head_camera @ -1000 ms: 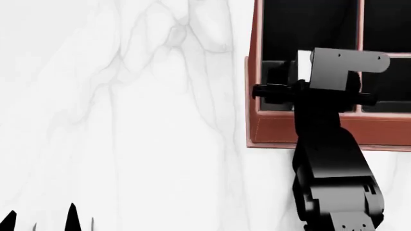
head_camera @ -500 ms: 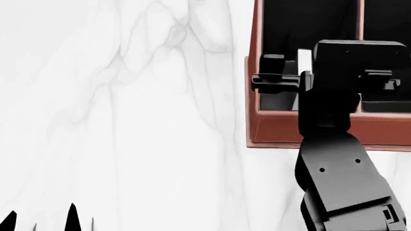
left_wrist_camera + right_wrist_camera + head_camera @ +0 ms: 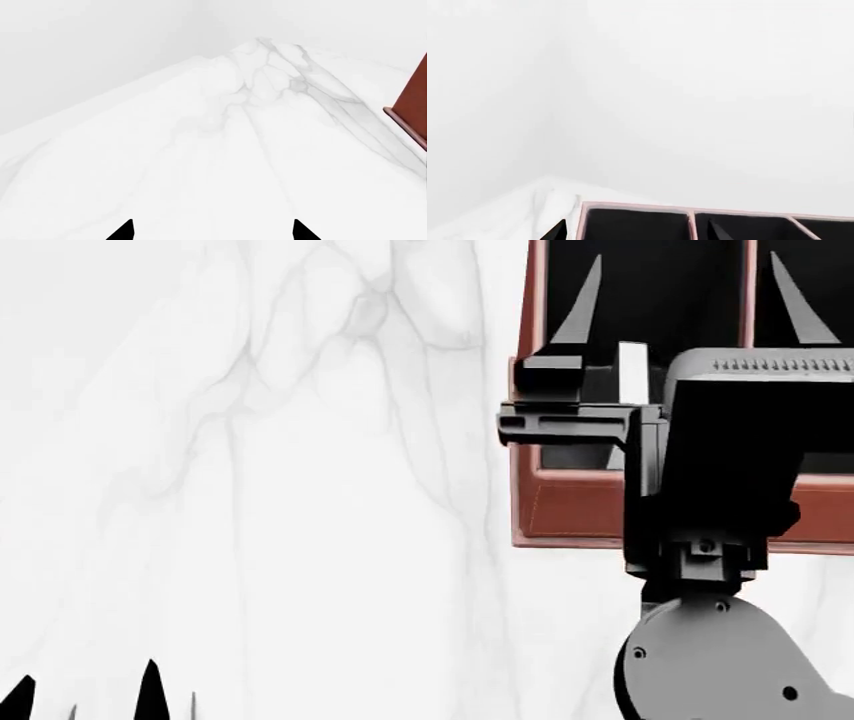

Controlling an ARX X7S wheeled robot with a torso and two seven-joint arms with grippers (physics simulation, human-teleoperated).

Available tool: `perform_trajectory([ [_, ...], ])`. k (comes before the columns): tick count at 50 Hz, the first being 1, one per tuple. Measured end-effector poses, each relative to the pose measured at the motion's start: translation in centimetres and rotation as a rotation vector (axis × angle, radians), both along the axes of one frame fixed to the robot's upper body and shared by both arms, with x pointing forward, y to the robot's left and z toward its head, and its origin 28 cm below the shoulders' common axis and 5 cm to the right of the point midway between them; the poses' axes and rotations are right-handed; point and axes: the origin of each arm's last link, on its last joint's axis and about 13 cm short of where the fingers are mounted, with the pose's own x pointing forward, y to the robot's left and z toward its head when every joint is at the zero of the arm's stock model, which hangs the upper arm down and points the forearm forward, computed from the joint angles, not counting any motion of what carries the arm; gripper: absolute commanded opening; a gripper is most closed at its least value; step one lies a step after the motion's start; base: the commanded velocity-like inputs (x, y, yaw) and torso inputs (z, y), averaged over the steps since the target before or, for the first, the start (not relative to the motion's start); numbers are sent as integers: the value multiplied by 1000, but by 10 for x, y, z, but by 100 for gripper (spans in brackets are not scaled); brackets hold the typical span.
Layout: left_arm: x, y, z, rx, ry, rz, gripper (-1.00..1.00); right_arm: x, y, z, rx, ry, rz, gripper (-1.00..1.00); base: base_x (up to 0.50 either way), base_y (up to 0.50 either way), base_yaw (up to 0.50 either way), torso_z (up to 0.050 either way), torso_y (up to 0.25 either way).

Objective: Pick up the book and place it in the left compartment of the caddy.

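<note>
The reddish-brown caddy (image 3: 574, 510) stands at the right of the head view. Inside its left compartment (image 3: 641, 290), close to the near wall, a thin white strip shows; it is the book (image 3: 631, 390) standing on edge, mostly hidden behind the right wrist. My right gripper (image 3: 690, 300) hovers over the caddy with both fingers pointing away, spread wide and open, holding nothing. Its wrist view has the caddy's far rim (image 3: 634, 206) between the tips of the right gripper (image 3: 637, 231). My left gripper (image 3: 83, 692) stays low at the near left, open and empty (image 3: 212, 231).
White marble tabletop (image 3: 267, 490) spreads left of the caddy. The caddy's outer corner (image 3: 412, 107) shows at the edge of the left wrist view. A pale divider (image 3: 749, 290) separates the left compartment from the one beside it. A white wall (image 3: 694, 100) rises behind the table.
The right wrist has risen and tipped back, so its open fingers now show over the caddy. The book's white edge stays in the caddy. The left arm has not moved.
</note>
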Motion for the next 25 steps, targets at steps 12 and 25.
perform_trajectory([
  [12,0,0,0,0,-2,0,100,-18,6,8,-37,-60,5,100,0,0,0,0,0],
  [25,0,0,1,0,-3,-1,100,-23,8,11,-53,-82,5,100,0,0,0,0,0],
])
